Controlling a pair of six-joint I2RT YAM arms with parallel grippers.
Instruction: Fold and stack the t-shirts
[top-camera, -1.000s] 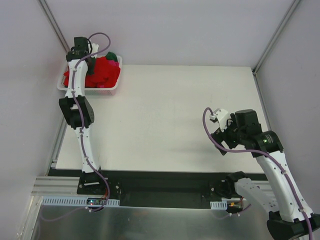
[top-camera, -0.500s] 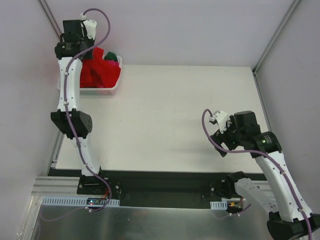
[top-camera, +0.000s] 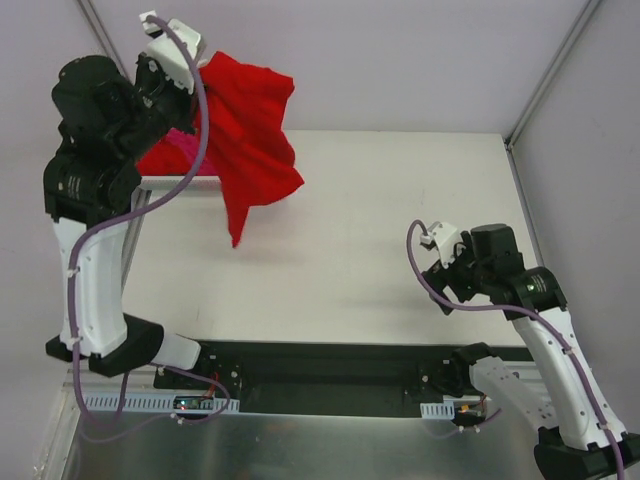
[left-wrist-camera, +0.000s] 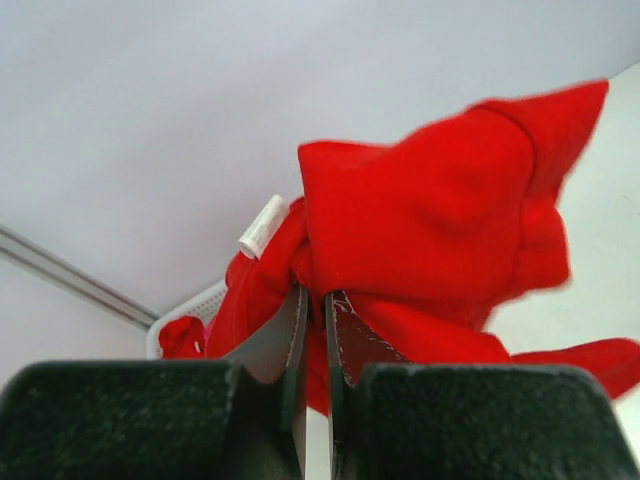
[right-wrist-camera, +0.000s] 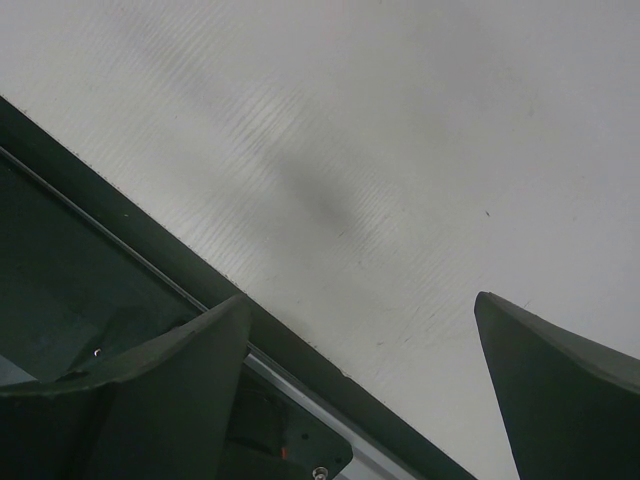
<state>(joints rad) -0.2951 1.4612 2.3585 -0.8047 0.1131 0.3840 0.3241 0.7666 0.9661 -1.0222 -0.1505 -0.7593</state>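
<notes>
Currently: left gripper (left-wrist-camera: 312, 300) pinched tight on red shirt (top-camera: 250, 130), held high over the table's (top-camera: 380, 200) far-left corner, cloth hanging loose. Right gripper (right-wrist-camera: 360, 300) spread wide, low over the table's near-right edge.

basket (left-wrist-camera: 186, 308) mostly hidden behind red t-shirt (left-wrist-camera: 430, 230) (one corner shows), magenta t-shirt (top-camera: 178, 148) half covered

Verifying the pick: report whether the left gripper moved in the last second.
Yes. The left gripper, shut on a red shirt, rose from the basket toward the camera; the shirt dangles over the table.
</notes>
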